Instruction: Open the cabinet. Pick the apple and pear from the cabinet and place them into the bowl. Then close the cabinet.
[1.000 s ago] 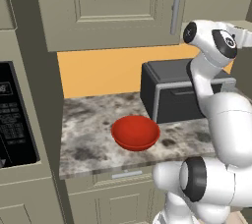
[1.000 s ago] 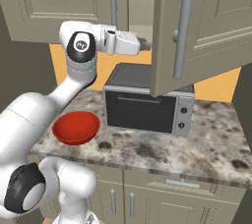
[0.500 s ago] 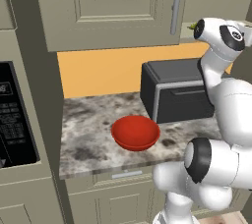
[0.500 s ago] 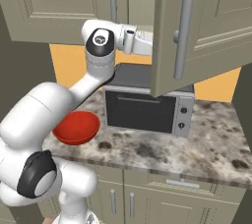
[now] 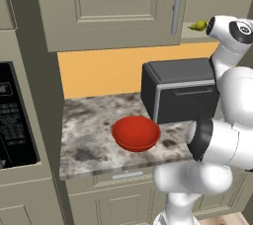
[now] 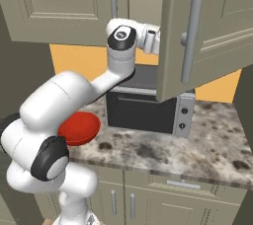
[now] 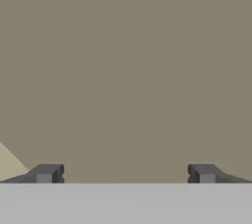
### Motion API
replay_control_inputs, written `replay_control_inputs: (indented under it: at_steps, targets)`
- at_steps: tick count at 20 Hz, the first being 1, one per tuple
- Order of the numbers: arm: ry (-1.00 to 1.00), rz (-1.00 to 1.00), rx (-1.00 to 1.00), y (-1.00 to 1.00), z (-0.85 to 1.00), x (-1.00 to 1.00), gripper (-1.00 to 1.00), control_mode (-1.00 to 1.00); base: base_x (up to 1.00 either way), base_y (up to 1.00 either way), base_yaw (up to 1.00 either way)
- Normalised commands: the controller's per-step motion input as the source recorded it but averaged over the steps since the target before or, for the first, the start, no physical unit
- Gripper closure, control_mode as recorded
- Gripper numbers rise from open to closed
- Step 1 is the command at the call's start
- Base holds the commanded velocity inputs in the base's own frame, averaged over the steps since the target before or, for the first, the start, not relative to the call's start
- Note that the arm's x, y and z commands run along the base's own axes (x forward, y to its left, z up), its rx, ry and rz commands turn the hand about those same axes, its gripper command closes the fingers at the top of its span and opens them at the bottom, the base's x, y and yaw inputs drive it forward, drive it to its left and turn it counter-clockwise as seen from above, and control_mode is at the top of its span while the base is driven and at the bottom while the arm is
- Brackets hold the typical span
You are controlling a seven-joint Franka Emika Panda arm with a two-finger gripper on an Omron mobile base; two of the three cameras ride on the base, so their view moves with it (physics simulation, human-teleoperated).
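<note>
Opening the cabinet is still the step in hand, as far as I can judge: the cabinet has its right door swung out toward the room, while its left door is shut, with its long bar handle hanging straight down. The arm reaches up and into the opening behind the open door, so the hand itself is hidden in the right base view. In the hand view the gripper has its fingers spread wide apart with nothing between them, facing a plain dull-brown surface that I take to be the cabinet's inside wall.

From the left side, the pear sits at the cabinet's lower edge, just beside the arm's wrist; I cannot tell whether it touches the robot. It does not lie between the fingers. The apple I cannot find. Down on the marbled counter the bowl sits empty, left of the dark microwave and near the counter's front edge.

Nothing has been delivered yet, so the task looks less than half done. The next move, I would guess, calls for pushing the right door further open from behind. The pear's narrow neck could let it roll or slip off the shelf edge if nudged sideways.
</note>
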Motion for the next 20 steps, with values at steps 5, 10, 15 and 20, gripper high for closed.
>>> replay_control_inputs:
  at_steps: [5, 10, 15, 20]
  targets:
    - [0.00, -0.19, 0.00, -0.58, 0.00, 0.00, -1.00, -1.00, 0.00, 0.00, 0.00]
    - [0.00, -0.14, 0.00, -0.41, 0.00, 0.00, -1.00, -1.00, 0.00, 0.00, 0.00]
    - [0.00, -0.05, 0.00, -0.15, 0.00, 0.00, -1.00, -1.00, 0.00, 0.00, 0.00]
    - [0.00, 0.00, 0.00, -0.02, 0.00, 0.00, -1.00, -1.00, 0.00, 0.00, 0.00]
